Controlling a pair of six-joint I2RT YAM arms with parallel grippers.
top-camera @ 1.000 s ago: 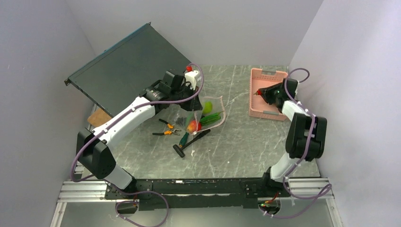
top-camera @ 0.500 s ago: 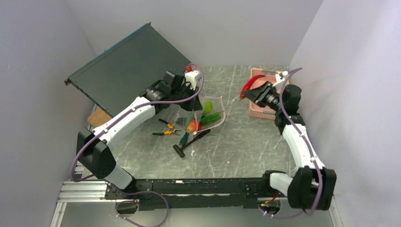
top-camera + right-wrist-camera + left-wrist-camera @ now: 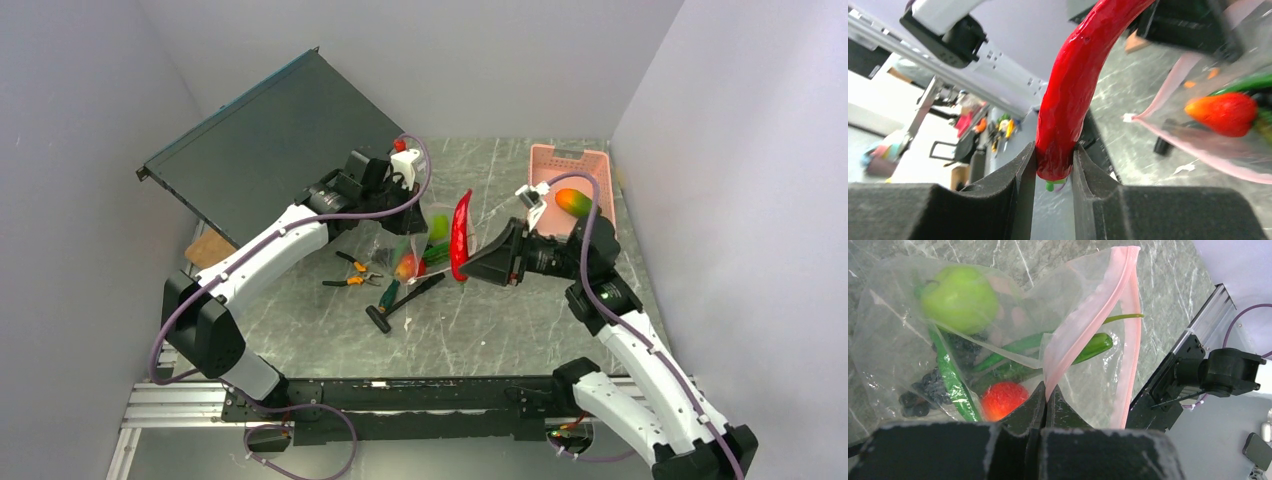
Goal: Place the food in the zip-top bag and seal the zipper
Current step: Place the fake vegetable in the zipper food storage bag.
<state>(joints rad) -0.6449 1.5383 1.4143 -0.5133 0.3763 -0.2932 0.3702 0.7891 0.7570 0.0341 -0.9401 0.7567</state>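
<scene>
The clear zip-top bag (image 3: 448,243) lies mid-table, its mouth held up. My left gripper (image 3: 1046,390) is shut on its pale pink zipper (image 3: 1083,335); it also shows in the top view (image 3: 410,216). Inside the bag are a green apple (image 3: 960,292), a dark grape bunch (image 3: 928,387), a green cucumber (image 3: 948,372) and a red and orange fruit. My right gripper (image 3: 1054,160) is shut on the stem end of a red chili (image 3: 1075,85). It holds the chili upright just right of the bag mouth (image 3: 460,235). The orange-green mango (image 3: 572,202) lies in the pink basket.
The pink slotted basket (image 3: 590,160) stands at the back right. Orange-handled pliers (image 3: 352,272), a green-handled screwdriver (image 3: 390,293) and a black tool (image 3: 410,297) lie left of and below the bag. A dark panel (image 3: 270,140) leans at the back left.
My right arm has lifted the chili out of the basket and swung left to the bag mouth. The mango in the basket is now uncovered. The left arm has not moved.
</scene>
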